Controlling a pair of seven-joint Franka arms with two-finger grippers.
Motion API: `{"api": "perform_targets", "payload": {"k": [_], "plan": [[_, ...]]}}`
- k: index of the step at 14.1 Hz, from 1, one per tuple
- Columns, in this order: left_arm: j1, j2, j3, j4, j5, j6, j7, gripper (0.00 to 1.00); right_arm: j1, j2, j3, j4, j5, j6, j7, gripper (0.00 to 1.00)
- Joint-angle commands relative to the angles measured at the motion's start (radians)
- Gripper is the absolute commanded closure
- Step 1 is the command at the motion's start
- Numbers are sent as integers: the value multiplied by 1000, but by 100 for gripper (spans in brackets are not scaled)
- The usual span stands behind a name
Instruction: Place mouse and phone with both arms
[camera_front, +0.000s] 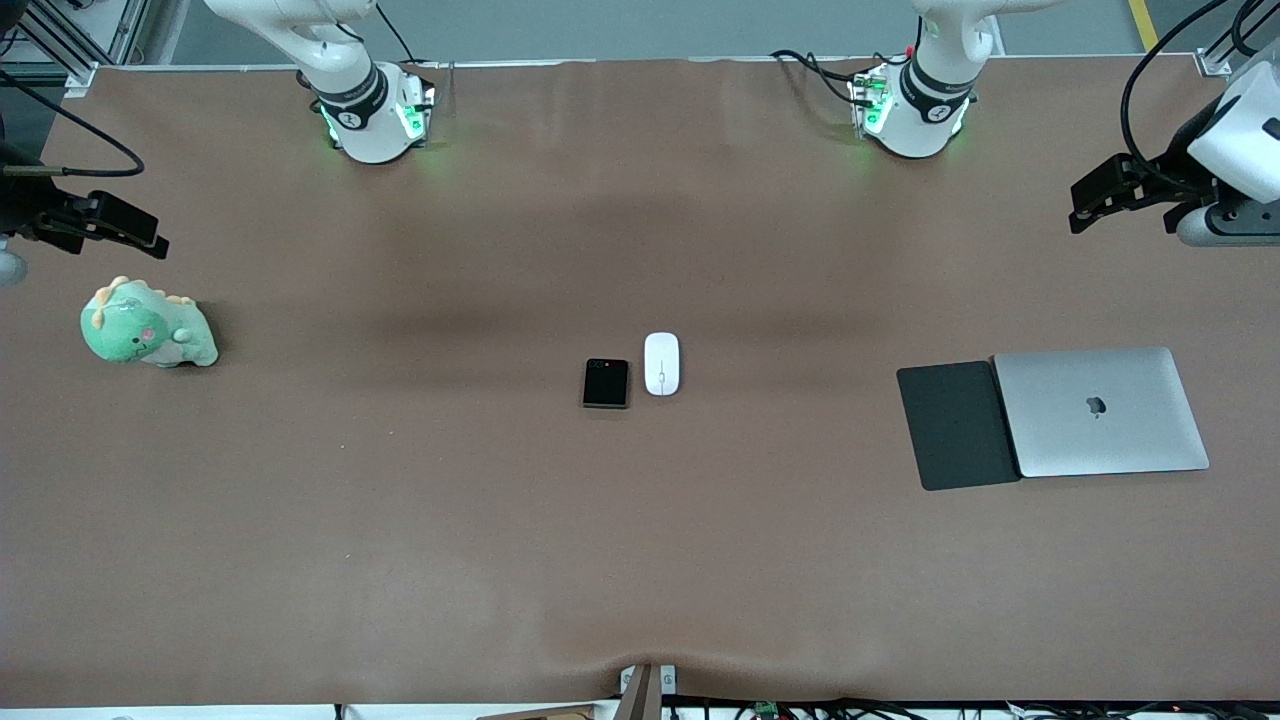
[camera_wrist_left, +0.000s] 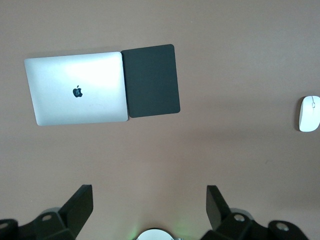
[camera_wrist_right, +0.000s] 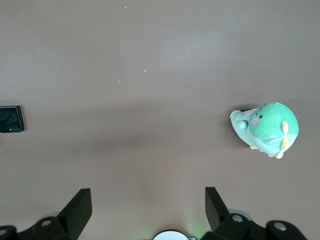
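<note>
On a wide brown table (camera_front: 400, 520) with a grey floor seen past its edge, the glossy white oval mouse (camera_front: 661, 364) and the black folded phone (camera_front: 606, 383) are laid side by side at mid-table, just apart. The left gripper (camera_wrist_left: 150, 207) is held, fingers spread, over bare table near a silver laptop (camera_front: 1100, 412) and dark mat (camera_front: 957, 425); the right gripper (camera_wrist_right: 148, 207), likewise spread, near a green plush toy (camera_front: 147, 327).
</note>
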Motion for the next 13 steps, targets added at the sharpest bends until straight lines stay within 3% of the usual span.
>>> {"api": "perform_targets", "payload": {"k": [1,13], "plan": [[5,10,-1,24,-9,-17,-6,0,-1,-11,0,3,-2,-9,15,0],[-14,67,-16,13,-9,-9,-78,0,2,-11,0,3,-4,-8,13,0]]}}
